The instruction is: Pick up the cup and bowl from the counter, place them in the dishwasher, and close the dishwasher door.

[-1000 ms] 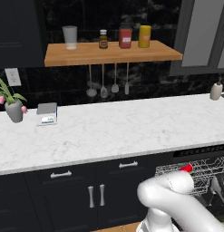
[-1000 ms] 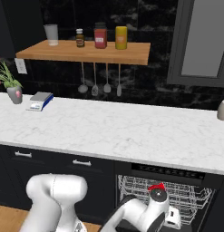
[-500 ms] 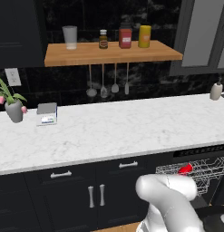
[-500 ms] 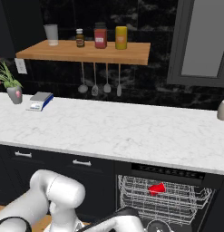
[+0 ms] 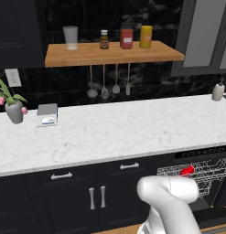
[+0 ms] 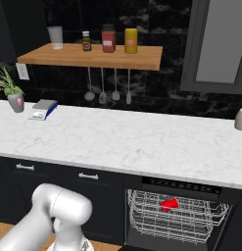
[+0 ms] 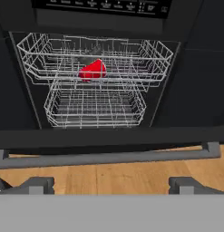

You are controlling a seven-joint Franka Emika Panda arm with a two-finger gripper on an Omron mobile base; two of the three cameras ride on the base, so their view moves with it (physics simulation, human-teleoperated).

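The built-in black dishwasher (image 7: pixel 99 59) stands open under the long white marble counter (image 5: pixel 119 130). It has two grey wire racks, one above the other, and a dark control strip along the top. A red object (image 7: pixel 92 70) lies in the upper wire rack (image 7: pixel 145 59); its shape is not clear. The wide flat black dishwasher door (image 7: pixel 109 136) is folded down, with its dark grey bar handle (image 7: pixel 104 157) in front. The two-finger gripper (image 7: pixel 111 185) is released, its tips wide apart and holding nothing, just before the handle.
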